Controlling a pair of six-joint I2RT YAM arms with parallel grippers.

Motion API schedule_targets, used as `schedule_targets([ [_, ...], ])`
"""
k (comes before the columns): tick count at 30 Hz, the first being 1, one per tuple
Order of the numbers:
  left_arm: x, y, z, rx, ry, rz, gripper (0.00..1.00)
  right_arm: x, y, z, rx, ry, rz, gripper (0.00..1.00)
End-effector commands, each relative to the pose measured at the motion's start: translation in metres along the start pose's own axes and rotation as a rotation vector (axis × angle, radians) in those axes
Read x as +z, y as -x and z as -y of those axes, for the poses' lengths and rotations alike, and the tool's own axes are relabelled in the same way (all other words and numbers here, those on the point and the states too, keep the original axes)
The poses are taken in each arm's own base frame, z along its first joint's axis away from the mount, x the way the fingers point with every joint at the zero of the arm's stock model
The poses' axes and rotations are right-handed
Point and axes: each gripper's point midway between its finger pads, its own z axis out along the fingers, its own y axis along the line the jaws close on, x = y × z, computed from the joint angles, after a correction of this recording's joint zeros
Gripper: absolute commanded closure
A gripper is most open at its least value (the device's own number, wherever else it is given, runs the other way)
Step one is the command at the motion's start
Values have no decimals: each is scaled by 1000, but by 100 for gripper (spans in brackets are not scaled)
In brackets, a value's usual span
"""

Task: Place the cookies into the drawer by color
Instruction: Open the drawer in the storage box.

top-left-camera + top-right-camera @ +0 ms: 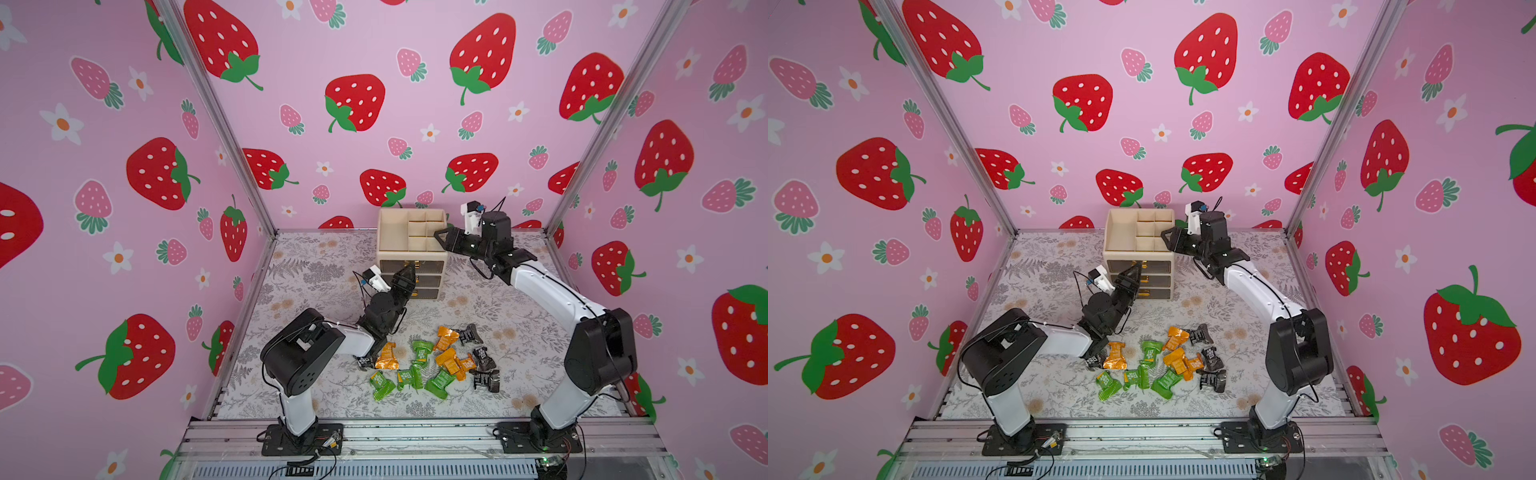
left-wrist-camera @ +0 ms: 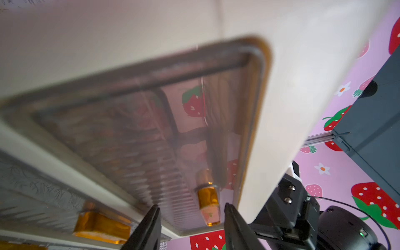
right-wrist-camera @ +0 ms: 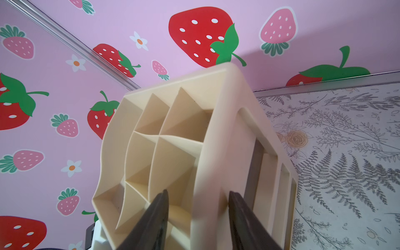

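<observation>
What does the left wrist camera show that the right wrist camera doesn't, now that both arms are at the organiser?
Left wrist only: a smoky translucent drawer front and its gold handle, with the left gripper jaws apart on either side of it, plus a second gold handle on the neighbouring drawer.
Right wrist only: the divided tray top, with the right gripper jaws astride its side wall.
Both: the beige plastic organiser body and the pink strawberry-print wall.

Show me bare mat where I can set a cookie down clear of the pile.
Free: mat between cookie pile and right arm; strip between pile and front rail; back-left corner beside organizer. Crowded: under left arm, at pile.
</observation>
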Motion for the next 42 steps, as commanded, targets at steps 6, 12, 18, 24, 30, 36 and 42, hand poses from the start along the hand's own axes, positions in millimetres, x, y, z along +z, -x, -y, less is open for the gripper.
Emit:
schedule_targets([
  [6, 17, 15, 22, 13, -66, 28, 71, 14, -41, 20, 32, -36, -133, 51],
  [12, 17, 17, 23, 15, -62, 30, 58, 17, -42, 22, 33, -38, -141, 51],
  [18, 24, 27, 18, 8, -42, 34, 62, 16, -43, 23, 27, -42, -143, 51],
  [24, 33, 30, 23, 3, -79, 19, 72, 18, -42, 24, 21, -45, -143, 51],
  [30, 32, 27, 30, 44, -67, -13, 84, 20, -42, 26, 17, -49, -144, 51],
  [36, 21, 25, 29, 42, -59, -39, 91, 21, -39, 29, 19, -65, -145, 51],
  [42, 4, 18, 24, 32, -11, -72, 93, 21, -35, 36, 6, -110, -147, 51],
])
